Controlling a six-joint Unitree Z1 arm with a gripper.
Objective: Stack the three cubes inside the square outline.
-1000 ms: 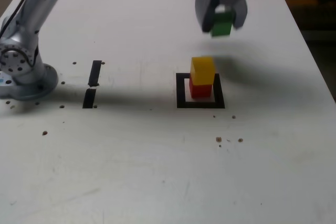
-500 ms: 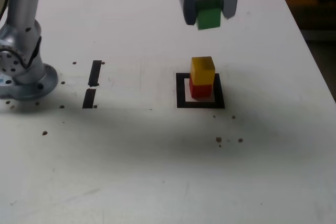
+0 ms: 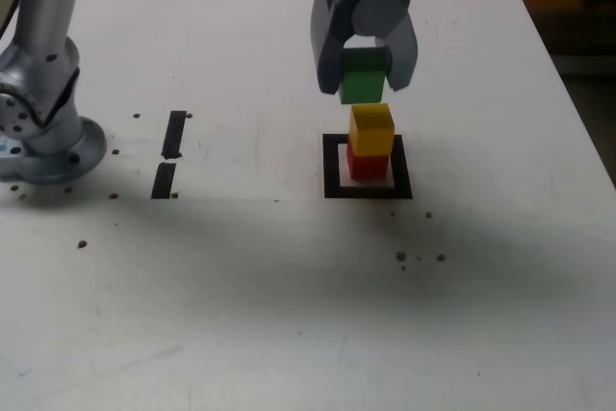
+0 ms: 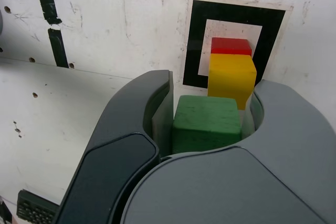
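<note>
Gripping the green cube [image 3: 362, 76] between its fingers, the claw [image 3: 365, 74] hangs near the yellow cube [image 3: 372, 130], which sits atop the red cube [image 3: 368, 165] inside the black square [image 3: 368, 192].

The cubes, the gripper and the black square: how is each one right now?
Green cube: held in the gripper, not on the stack.
Yellow cube: sitting on the red cube.
Red cube: under the yellow one, inside the square.
Gripper: closed on the green cube.
Black square: flat on the table.
</note>
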